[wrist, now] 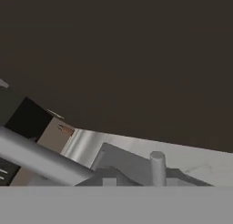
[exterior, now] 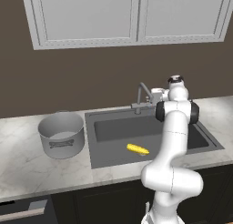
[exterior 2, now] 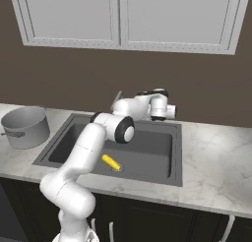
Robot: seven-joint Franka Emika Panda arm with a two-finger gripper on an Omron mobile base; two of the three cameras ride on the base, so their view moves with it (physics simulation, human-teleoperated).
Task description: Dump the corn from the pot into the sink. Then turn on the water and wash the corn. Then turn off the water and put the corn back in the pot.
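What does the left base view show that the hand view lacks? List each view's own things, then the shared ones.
Left base view: the pot standing upright on the counter left of the sink, the corn lying on the sink floor, and the cabinet doors above.
Hand view: a close look at a short upright peg on a grey base.
Both: the faucet, the marble counter and the brown wall.
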